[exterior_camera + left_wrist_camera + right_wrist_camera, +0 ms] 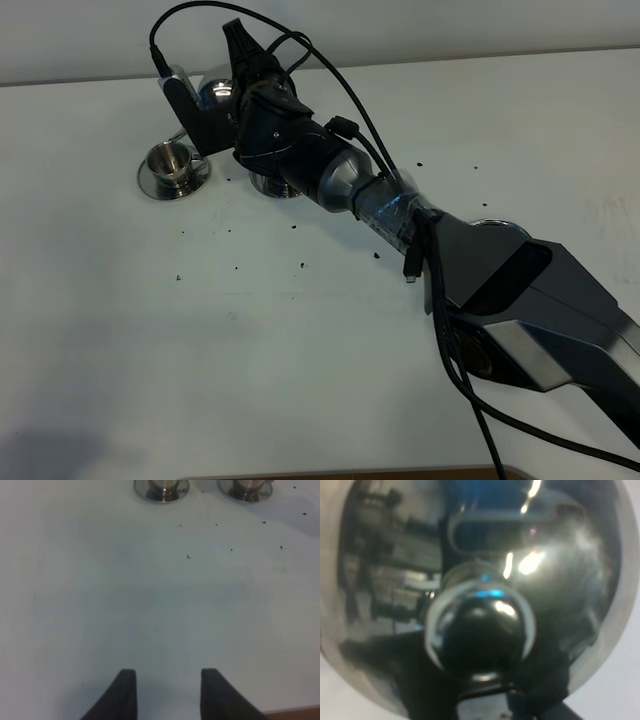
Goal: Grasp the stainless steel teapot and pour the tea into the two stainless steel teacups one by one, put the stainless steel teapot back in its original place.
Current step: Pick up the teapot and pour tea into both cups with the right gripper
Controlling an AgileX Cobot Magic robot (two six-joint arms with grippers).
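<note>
Two teacups (161,489) face the parted left gripper (168,673) across speckled table (150,605); right gripper (205,57) at teapot (570,580), hold unclear.

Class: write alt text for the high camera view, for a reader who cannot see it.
A dark robot arm reaches from lower right across a white table, its claw at a teapot near the far edge. One cup on its saucer stands left of the arm; another cup is half hidden beneath it.

Bright even light, soft shadows, teapot (570,585) blurry w/ glare
</note>
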